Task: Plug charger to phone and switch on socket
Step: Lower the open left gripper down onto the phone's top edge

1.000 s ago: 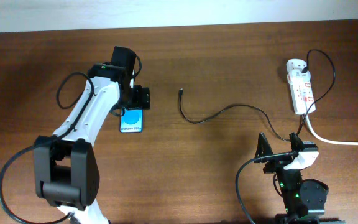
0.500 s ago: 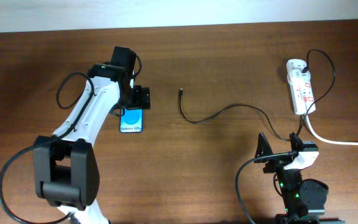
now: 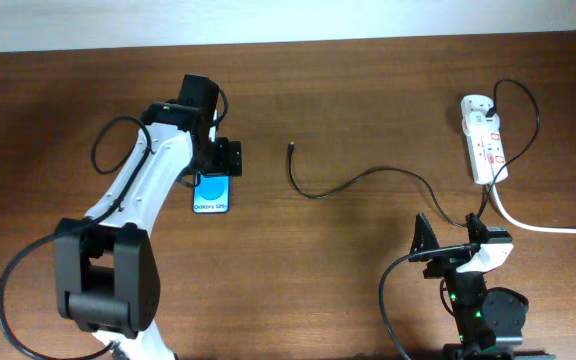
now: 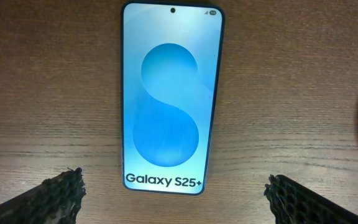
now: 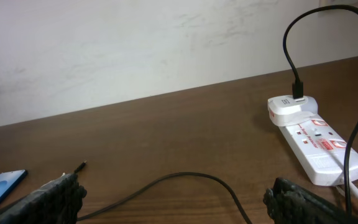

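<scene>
- The brown wooden table [image 3: 368,90] carries everything.
- The left gripper [image 4: 180,200] hangs over the phone, fingers spread wide and holding nothing.
- The right gripper [image 5: 176,202], at the near edge, is likewise released and empty.
- The charger [image 3: 368,174] snakes leftward from the socket. Its plug tip [image 3: 290,147] points at the far edge, mid-table.
- The socket [image 3: 486,150] lies far right, long axis far-to-near.
- The phone [image 3: 212,191] lies flat left of centre, long axis far-to-near, lettering end nearest.
</scene>
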Motion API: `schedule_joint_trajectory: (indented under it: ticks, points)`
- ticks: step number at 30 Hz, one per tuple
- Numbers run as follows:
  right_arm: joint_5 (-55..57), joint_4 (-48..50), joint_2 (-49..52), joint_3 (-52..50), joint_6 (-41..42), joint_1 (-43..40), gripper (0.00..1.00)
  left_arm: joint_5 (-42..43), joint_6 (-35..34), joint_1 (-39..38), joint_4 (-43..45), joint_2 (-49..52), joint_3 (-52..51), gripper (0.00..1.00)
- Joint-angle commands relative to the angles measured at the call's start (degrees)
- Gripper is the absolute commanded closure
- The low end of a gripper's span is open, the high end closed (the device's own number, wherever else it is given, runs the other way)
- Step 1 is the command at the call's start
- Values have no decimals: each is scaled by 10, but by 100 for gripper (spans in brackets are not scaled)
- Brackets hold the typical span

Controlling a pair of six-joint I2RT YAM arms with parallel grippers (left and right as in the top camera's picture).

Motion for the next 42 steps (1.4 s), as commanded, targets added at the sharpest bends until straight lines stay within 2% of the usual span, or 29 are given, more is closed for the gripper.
schedule_joint_trajectory:
  ticks: [1, 5, 11, 23, 42]
  points:
    - [-7, 1, -4, -4, 5, -3, 2, 9, 14, -1, -9, 4, 13, 0]
    - [-7, 1, -4, -4, 5, -3, 2, 13, 21, -1, -37, 10, 43, 0]
    - [-7, 1, -4, -4, 5, -3, 2, 13, 24, -1, -110, 59, 151, 1]
    - [-7, 1, -4, -4, 5, -3, 2, 17, 24, -1, -97, 143, 154, 1]
    - [-7, 1, -4, -4, 5, -3, 2, 17, 57, -1, -90, 164, 154, 1]
